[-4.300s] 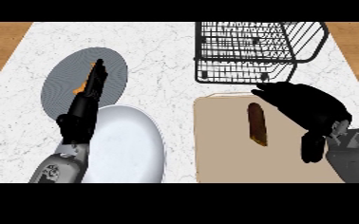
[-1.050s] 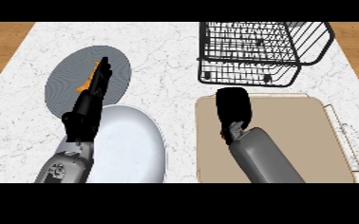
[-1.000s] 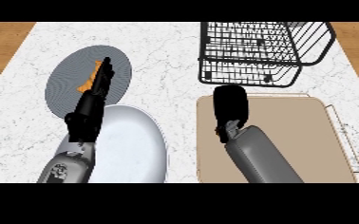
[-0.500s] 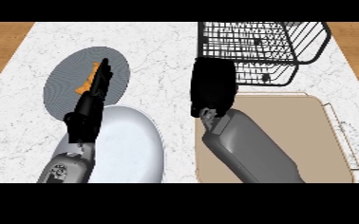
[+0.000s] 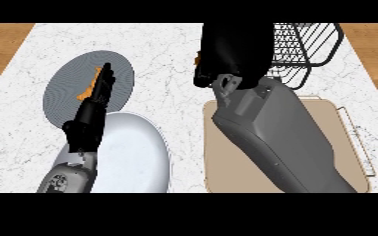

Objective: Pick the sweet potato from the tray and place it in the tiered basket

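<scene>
My right hand (image 5: 230, 50) is raised in front of the left part of the black wire tiered basket (image 5: 311, 45), its fingers curled. A small brown-orange sliver of the sweet potato (image 5: 198, 58) shows at the hand's left edge; the rest is hidden inside the hand. The grey right forearm crosses the beige tray (image 5: 328, 130), and the tray's visible surface holds nothing. My left hand (image 5: 94, 107) rests open at the lower left, fingers straight and pointing up over a grey plate.
A grey plate (image 5: 63, 87) at the left carries an orange piece of food (image 5: 87, 89). A white plate (image 5: 136, 155) lies below it, near the front edge. White marble counter (image 5: 166, 55) shows between the plates and the basket.
My right hand shut on the sweet potato on the tray, then rose and moved up toward the basket, now covering its left side. The left hand has stayed still.
</scene>
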